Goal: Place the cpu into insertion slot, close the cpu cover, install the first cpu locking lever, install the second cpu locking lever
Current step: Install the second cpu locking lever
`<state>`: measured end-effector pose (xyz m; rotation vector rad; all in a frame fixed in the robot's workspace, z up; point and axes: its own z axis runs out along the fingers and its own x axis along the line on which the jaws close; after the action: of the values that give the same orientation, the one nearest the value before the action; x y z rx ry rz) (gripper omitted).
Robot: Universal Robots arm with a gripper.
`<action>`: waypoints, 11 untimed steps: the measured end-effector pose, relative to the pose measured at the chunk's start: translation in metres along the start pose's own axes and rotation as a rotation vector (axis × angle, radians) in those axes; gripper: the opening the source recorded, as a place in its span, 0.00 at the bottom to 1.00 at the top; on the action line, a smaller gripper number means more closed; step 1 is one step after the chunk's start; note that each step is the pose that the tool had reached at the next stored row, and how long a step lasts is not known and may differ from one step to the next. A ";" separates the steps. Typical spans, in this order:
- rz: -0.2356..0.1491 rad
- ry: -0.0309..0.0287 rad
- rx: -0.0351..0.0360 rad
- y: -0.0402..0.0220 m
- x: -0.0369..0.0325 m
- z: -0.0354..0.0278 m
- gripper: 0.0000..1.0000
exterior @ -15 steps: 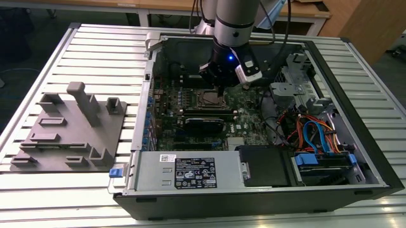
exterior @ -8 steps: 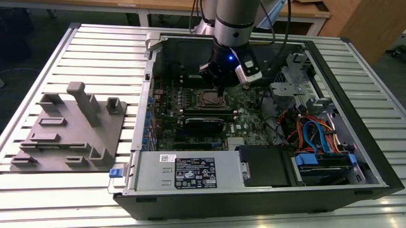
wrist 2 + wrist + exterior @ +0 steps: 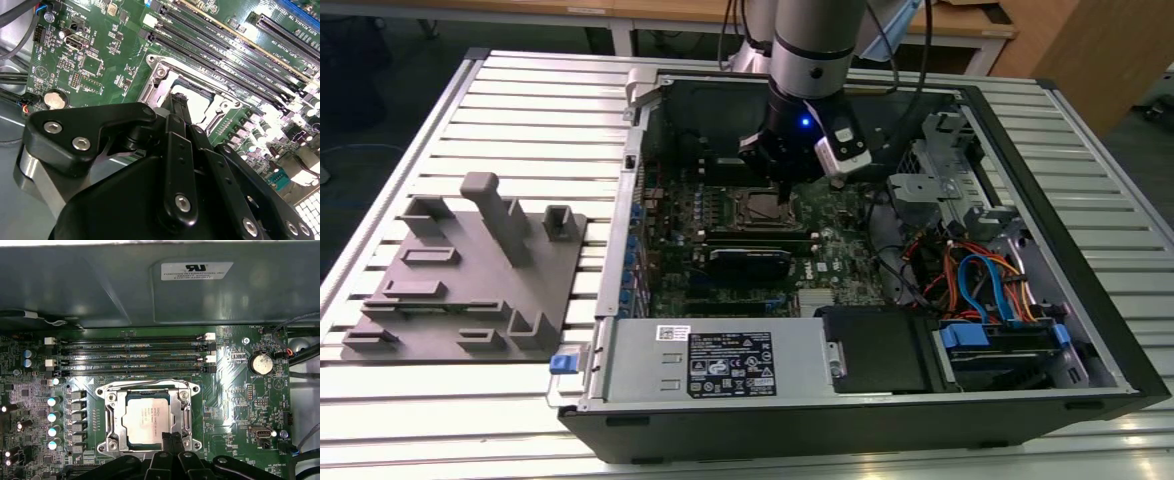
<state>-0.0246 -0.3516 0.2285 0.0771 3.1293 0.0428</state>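
Open computer case [image 3: 854, 400] lying on its side on a slatted metal bench [image 3: 520, 90], its interior facing up. Green motherboard [image 3: 834, 255] on the case floor.

Arm [image 3: 814, 50] reaching straight down into the case, with the fingers [image 3: 781, 195] just above the socket area.

Slot [image 3: 150, 417]: square socket with a silvery rim, near the middle of the board, beside four long black memory slots [image 3: 132, 355].

Cpu [image 3: 147, 421]: flat silver-grey square seated in the slot, its top plainly visible in the first wrist view.

Cover [image 3: 111, 420]: silvery frame plate lying flat over the slot, its central window framing the cpu, screws at its corners.

Fingers [image 3: 171, 440] in the first wrist view: two black tips pressed together, closed, holding nothing, their ends at the edge of the cover next to the cpu. In the second wrist view the fingers [image 3: 177, 107] stand over the same slot [image 3: 160, 75], the black linkage in front hiding most of it. Whether the tips touch the metal cannot be told.

Round coin battery [image 3: 261, 363] on the board, well apart from the slot.

Grey fixture plate [image 3: 467, 280] with upright blocks on the bench, at the exterior view's left of the case.

Bundle of orange, blue and red cables [image 3: 981, 280] inside the case, at the exterior view's right of the board.
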 end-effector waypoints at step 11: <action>0.001 0.0074 -0.0218 -0.0061 -0.0004 -0.0002 0.11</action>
<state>-0.0245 -0.3577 0.2285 0.0779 3.1355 0.0774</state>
